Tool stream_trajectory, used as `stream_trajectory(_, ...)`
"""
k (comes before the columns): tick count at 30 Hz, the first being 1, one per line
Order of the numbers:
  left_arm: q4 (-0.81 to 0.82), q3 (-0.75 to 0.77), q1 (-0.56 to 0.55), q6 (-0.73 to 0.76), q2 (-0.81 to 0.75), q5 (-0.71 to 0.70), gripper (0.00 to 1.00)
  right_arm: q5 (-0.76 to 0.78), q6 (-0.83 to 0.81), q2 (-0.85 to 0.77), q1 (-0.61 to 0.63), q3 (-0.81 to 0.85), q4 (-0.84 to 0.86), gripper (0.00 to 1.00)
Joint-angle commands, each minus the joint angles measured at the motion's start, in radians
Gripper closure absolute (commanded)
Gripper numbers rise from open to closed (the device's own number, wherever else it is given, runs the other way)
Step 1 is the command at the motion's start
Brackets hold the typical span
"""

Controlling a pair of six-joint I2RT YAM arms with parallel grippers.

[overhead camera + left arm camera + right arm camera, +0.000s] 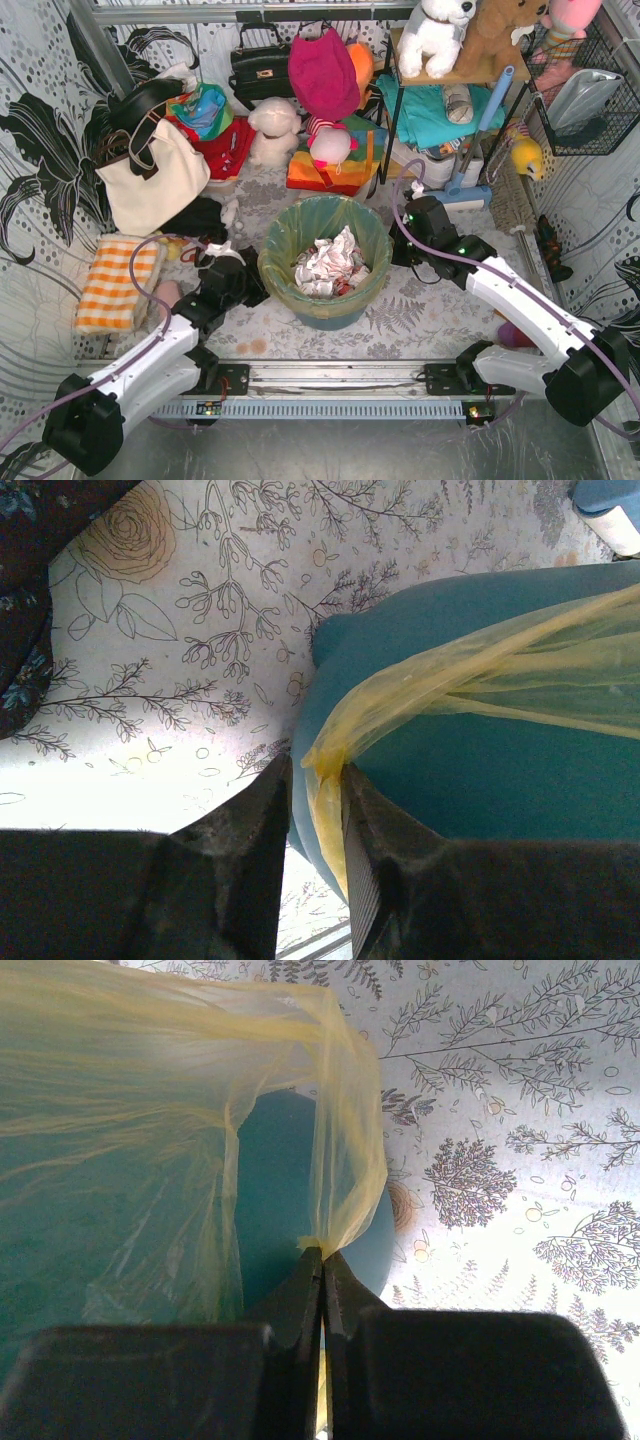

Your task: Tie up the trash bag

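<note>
At opposite sides of the bin [330, 315], you are pinching the trash bag [300, 222] rim in the clenched left gripper [315, 780] and right gripper [322, 1258], likely readying two tails for knotting.

We count one teal bin [330, 315], one trash bag [300, 225] and one heap of crumpled paper [332, 265]. There are two grippers: the left gripper [315, 770] and the right gripper [322, 1255]. We count two handbags, a cream tote [155, 180] and a black handbag [258, 70], and one orange checked cloth [118, 283]. The plush toys [435, 35] number perhaps six, as the clutter blurs them.
</note>
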Motion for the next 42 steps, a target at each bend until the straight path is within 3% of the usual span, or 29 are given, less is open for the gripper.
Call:
stream_trajectory(1, 0.072, -0.009, 0.004, -0.002, 0.003, 0.001, 0.69, -0.011, 0.008, -0.022, -0.005, -0.01, -0.006, 1.0)
stream_trajectory(7, 0.073, -0.013, 0.004, 0.004, 0.009, -0.002, 0.76, -0.011, 0.01, -0.028, -0.005, -0.01, -0.01, 1.0)
stream_trajectory(17, -0.021, 0.027, 0.004, 0.01, -0.029, -0.039, 1.0, 0.012, 0.014, -0.079, -0.005, -0.028, -0.024, 1.0)
stream_trajectory(31, -0.335, 0.143, 0.004, 0.005, -0.242, -0.121, 1.0, 0.01, 0.059, -0.235, -0.004, -0.077, -0.08, 1.0)
stream_trajectory(42, -0.506, 0.293, 0.005, 0.026, -0.296, -0.136, 1.0, 0.004, 0.11, -0.339, -0.005, -0.05, -0.14, 1.0)
